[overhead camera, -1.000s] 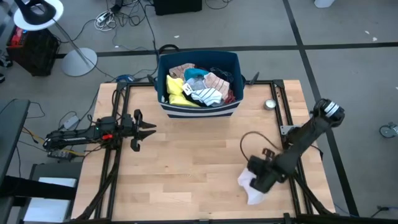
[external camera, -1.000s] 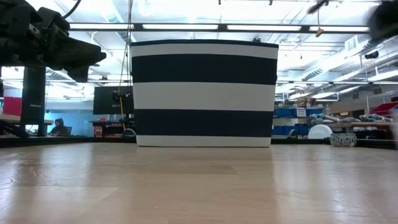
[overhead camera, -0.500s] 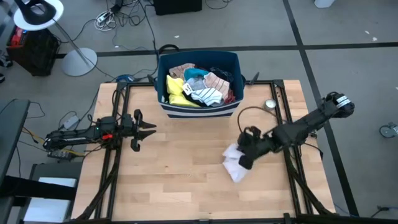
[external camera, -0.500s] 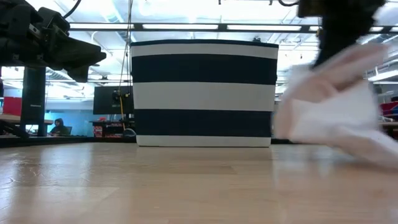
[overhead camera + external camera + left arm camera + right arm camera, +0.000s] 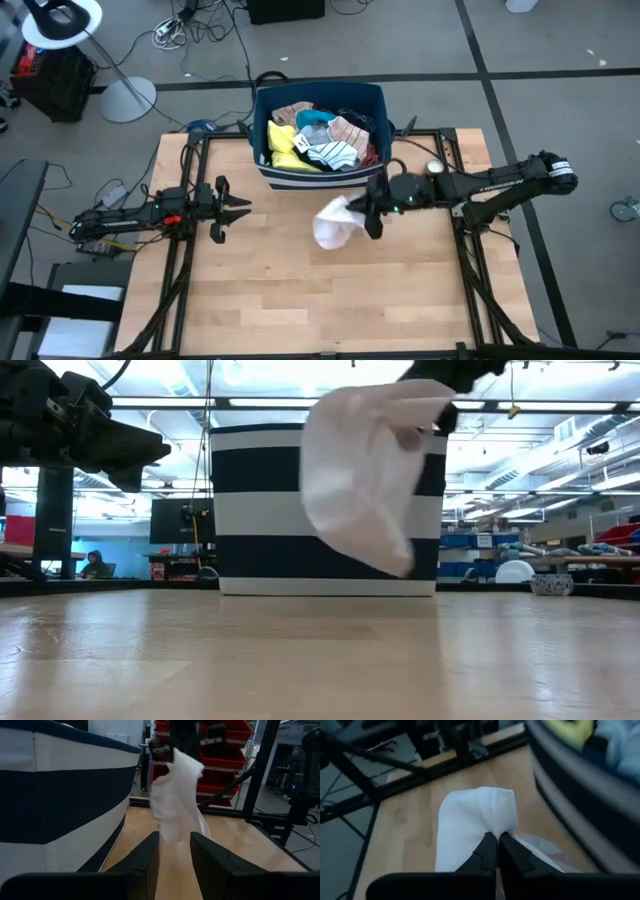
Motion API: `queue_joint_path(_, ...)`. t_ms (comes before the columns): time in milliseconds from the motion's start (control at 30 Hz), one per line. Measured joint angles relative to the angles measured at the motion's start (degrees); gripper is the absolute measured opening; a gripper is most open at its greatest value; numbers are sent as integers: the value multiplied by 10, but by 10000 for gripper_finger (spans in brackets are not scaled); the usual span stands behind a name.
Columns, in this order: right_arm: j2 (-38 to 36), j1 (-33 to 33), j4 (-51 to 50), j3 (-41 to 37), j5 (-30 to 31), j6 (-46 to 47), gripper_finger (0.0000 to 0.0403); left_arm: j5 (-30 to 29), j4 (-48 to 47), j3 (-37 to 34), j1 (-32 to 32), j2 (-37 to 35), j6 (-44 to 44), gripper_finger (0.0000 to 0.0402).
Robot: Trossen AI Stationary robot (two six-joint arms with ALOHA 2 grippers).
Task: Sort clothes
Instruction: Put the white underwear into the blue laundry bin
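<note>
White garment: a white cloth (image 5: 333, 224) is carried in the air above the tabletop (image 5: 300, 290), just in front of the striped bin (image 5: 320, 178). In the low view it hangs clear of the wood and a loose fold droops down.
Grip: the cloth is pinched at one small bunched point by the right hand (image 5: 496, 851), whose fingers are closed tight on the fabric. Most of the cloth is not supported.
Risk of slipping: because only a small fold is held, the cloth could be pulled out of the fingers if the arm is swung quickly, and it would then fall on the wood.
Risk of catching: the hanging part is close to the front wall of the bin. If the cloth is carried over the rim too low, the fabric could be dragged on the rim, or the bin could be pushed.
Other clothes: a pile of garments (image 5: 320, 138) (yellow, teal, striped and others) is seen inside the bin. If the white piece is dropped there, it would join the clothes already in the bin.
Left hand: the left hand (image 5: 238, 207) is held over the left part of the tabletop, well apart from the cloth, with its fingers a little apart and nothing between them.
Risk of collision: it is judged as low, as long as the left arm is kept there.
</note>
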Motion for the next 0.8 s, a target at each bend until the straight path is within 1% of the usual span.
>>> queue_joint_path(167, 12, -34, 0, 57, -16, -54, 2, 0, 0, 0, 0, 0, 0, 115)
queue_joint_path(367, 48, -59, 4, 176, -20, -138, 2, 0, 0, 0, 0, 0, 0, 115)
queue_joint_path(667, 144, -113, -8, 376, -19, -248, 2, 0, 0, 0, 0, 0, 0, 115)
queue_joint_path(800, 197, -150, -4, 451, -19, -267, 3, 0, 0, 0, 0, 0, 0, 115)
